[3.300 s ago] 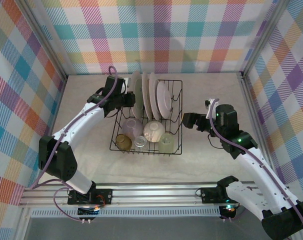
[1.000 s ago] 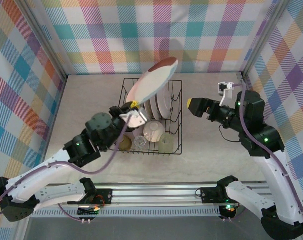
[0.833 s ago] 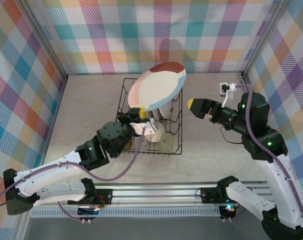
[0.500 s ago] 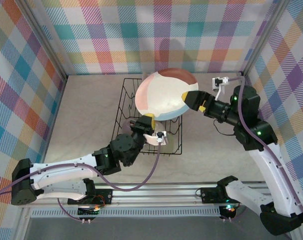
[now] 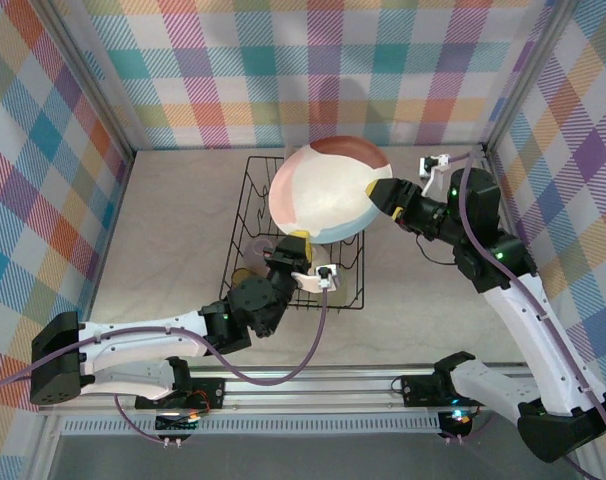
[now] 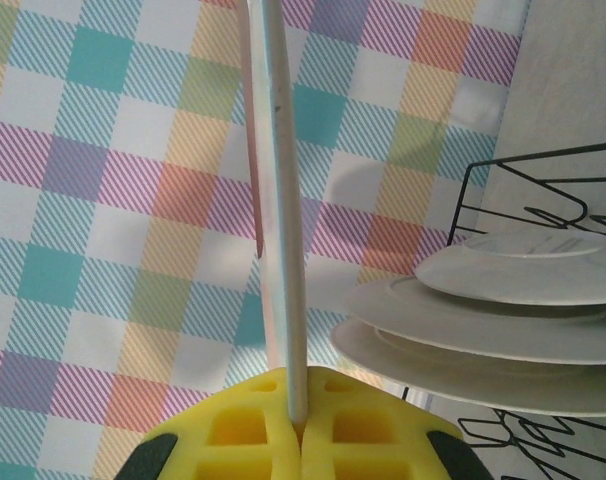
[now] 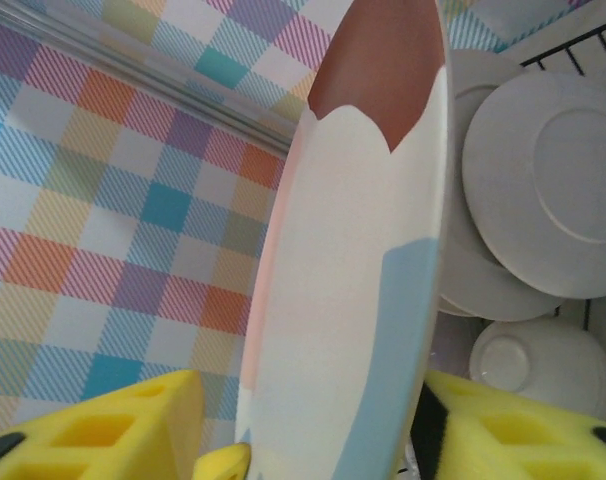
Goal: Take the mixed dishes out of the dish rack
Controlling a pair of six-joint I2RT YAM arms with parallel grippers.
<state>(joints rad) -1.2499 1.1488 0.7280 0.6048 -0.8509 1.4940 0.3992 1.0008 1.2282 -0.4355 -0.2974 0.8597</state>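
Now we are passing the plate (image 5: 323, 195) between arms above the dish rack (image 5: 362, 285). The left gripper (image 5: 301, 240) is pinching its lower rim, and the right gripper (image 5: 376, 192) is straddling the right rim, but we cannot tell whether it is gripping. Next, right must clamp before left lets go.

I see pastel plaid walls (image 5: 333, 70) boxing in a beige tabletop (image 5: 183, 230); lighting seems even, perhaps from overhead.

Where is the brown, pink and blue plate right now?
Top view, centre: the plate hangs above the dish rack, near rim pinched by the left gripper, right rim between the fingers of the right gripper.
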